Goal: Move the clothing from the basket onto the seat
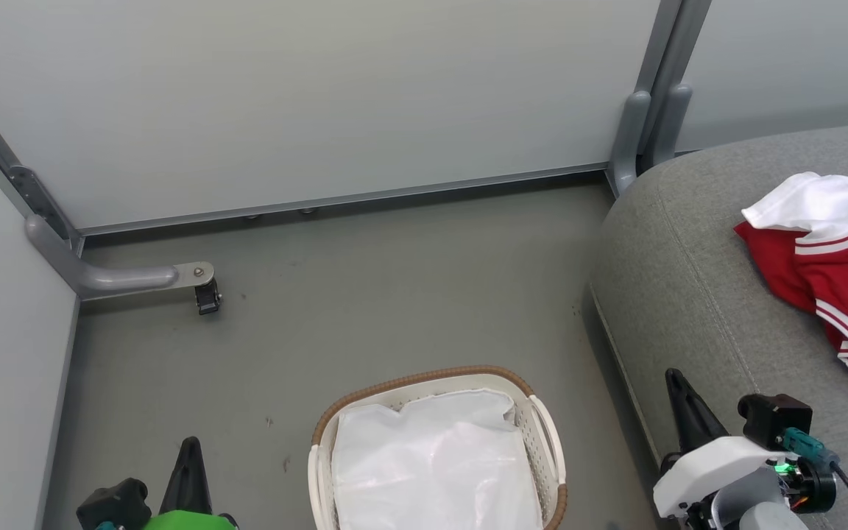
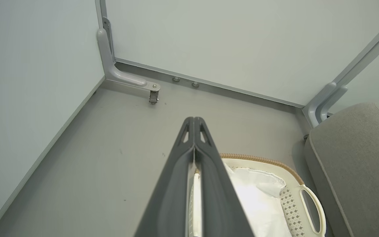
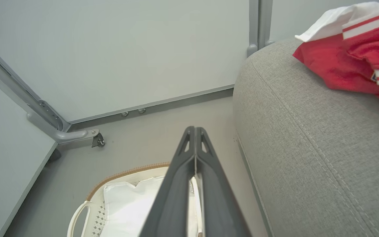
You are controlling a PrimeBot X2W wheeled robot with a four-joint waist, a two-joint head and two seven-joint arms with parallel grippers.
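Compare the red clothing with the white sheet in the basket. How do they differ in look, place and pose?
Colour: the clothing is red with white trim and stripes, while the sheet is plain glossy white.
Place: the clothing lies on the grey seat, while the sheet sits inside the basket.
Pose: the clothing is bunched and folded over itself, while the sheet is spread fairly flat as a lining.
Shared: both are limp and wrinkled.

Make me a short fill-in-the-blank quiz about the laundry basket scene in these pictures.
The clothing on the seat is ____ with white trim.
The basket holds a glossy ____ sheet.
The jaws of the left gripper and the right gripper are ____.
Missing words: red; white; shut.
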